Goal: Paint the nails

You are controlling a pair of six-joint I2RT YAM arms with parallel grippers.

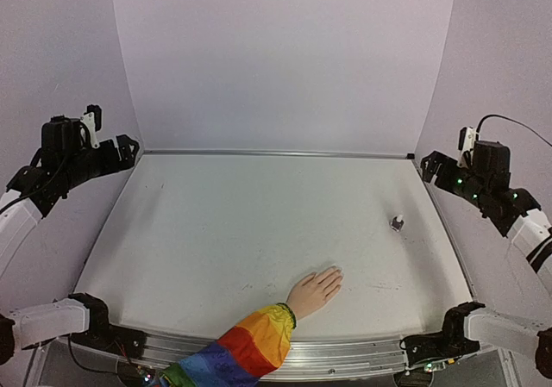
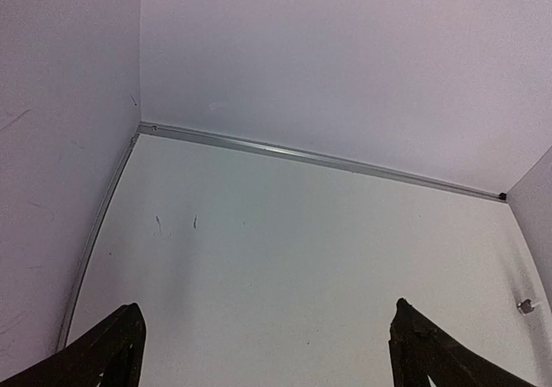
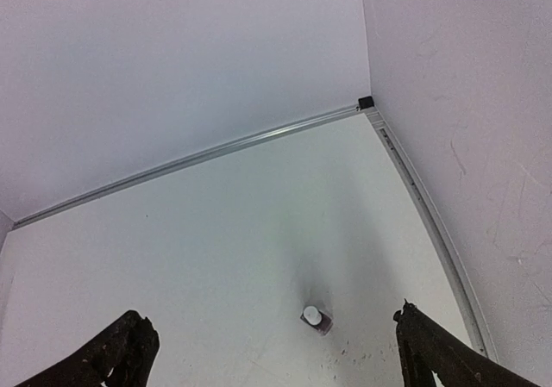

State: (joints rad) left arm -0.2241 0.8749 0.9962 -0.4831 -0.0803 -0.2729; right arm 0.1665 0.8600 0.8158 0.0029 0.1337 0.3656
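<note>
At 9 o'clock the left fingers (image 1: pixel 128 149) hang spread wide and empty above the matte white bench (image 1: pixel 216 232). At 6 o'clock, by the near edge, the pale mannequin hand (image 1: pixel 316 289) lies flat in a soft rainbow sleeve (image 1: pixel 250 346). The nails (image 1: pixel 335 274) at its tips point toward 1 o'clock and are too small to make out. They are probably hard, slick plastic: nothing to grip, only to brush lightly. At 3 o'clock the small polish bottle (image 1: pixel 397 223) looks light, glassy and easily tipped, so it is best taken by its cap. The right fingers (image 1: pixel 428 165) also stand apart, holding nothing.
</note>
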